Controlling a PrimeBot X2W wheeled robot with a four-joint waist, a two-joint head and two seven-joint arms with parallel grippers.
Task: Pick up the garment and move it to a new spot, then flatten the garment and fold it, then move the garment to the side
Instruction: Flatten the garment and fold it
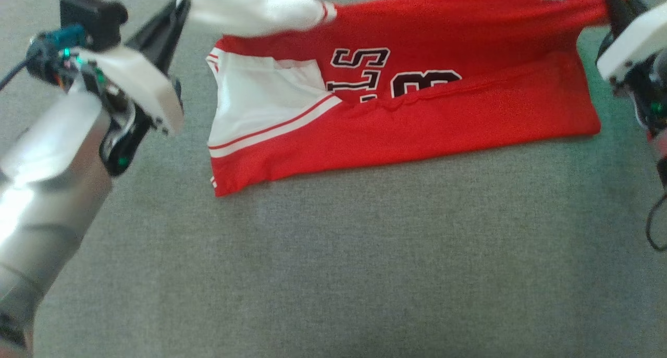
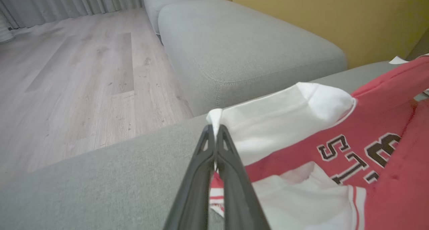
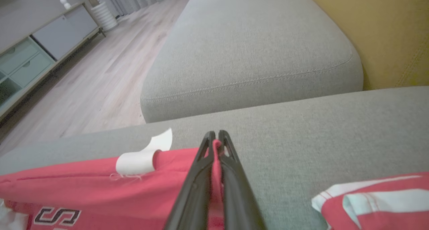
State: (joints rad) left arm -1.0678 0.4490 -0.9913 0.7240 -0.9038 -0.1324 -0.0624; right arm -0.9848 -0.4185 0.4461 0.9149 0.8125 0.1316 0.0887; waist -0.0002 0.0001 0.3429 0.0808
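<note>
You've got the garment, a red jersey with white sleeves, spread across the gray cushion. Its near part lies folded on the cushion, and its far edge hangs lifted between both arms.

The left gripper has its 2 fingers pressed together on the corner of the white sleeve. The right gripper is pinched closed on a bit of red edge fabric near the white tag.

Handling, as a judgement:
- It's light, thin, soft knit w/ no stiffness, so it'll sag and drape wherever you don't hold it.
- The fabric looks smooth and prob. a bit slippery, so a shallow pinch could creep out under tension.
- Take it at hems, seams or sleeve cuffs, where there's doubled cloth, and not mid-panel.
- Keep the 2 holds wide apart and level so the span stays taut w/o bunching.

Writing:
- Black block letters w/ white outline run across the chest.
- An "S" reads clearly; the letter beside it could be L or T.
- The numeral below is cut by the fold and could be 3 or 8.
- The tag's print is too small to read, and no brand mark is legible.
</note>
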